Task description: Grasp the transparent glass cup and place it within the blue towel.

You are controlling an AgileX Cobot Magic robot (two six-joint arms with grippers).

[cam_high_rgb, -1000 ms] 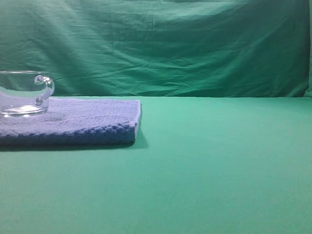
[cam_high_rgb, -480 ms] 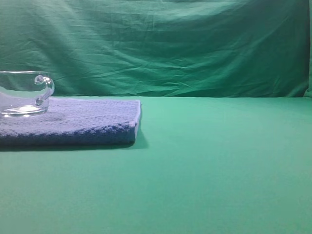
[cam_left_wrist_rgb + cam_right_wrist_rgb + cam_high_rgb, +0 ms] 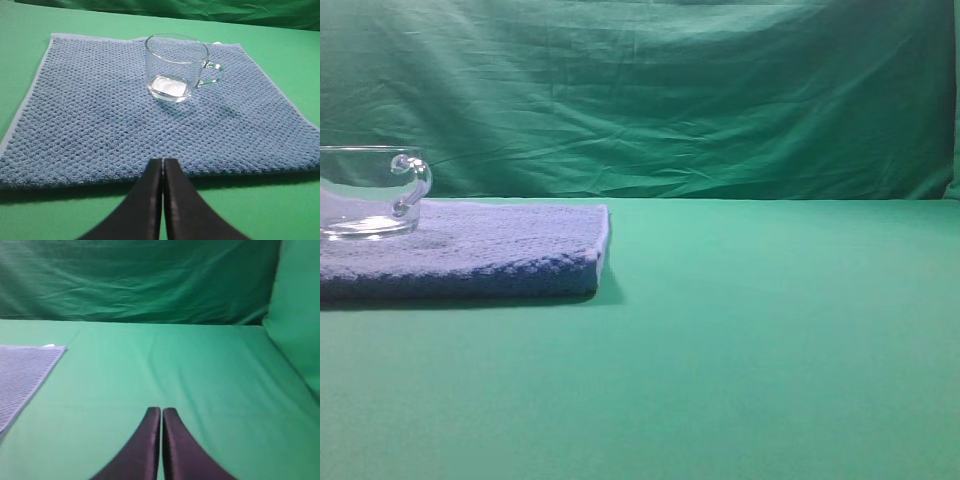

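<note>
Both pincers are pressed together and hold nothing: the left pincer (image 3: 163, 165) has its two dark fingers meeting in a thin seam just short of the near edge of the blue towel (image 3: 100, 125), and the right pincer (image 3: 161, 412) is likewise shut over bare green table (image 3: 200, 370), well apart from the work, with only a corner of the towel at the left of its view. The transparent glass cup (image 3: 176, 67) stands upright on the towel, towards its far side and inside the hem on every edge that shows, its loop handle turned to the right of the left wrist view; the high view shows the same cup (image 3: 370, 190) resting flat on the thick fold of the towel (image 3: 500, 250), cut by the left edge of that picture. Judged from this, the placing looks complete and the step in hand is only to finish cleanly. To do that well, the left arm should lift up and back along the line it points, keeping low fingers off the knobbly weave so the cloth is not dragged and the cup not tipped. No correction of the cup seems called for, as it sits level.
</note>
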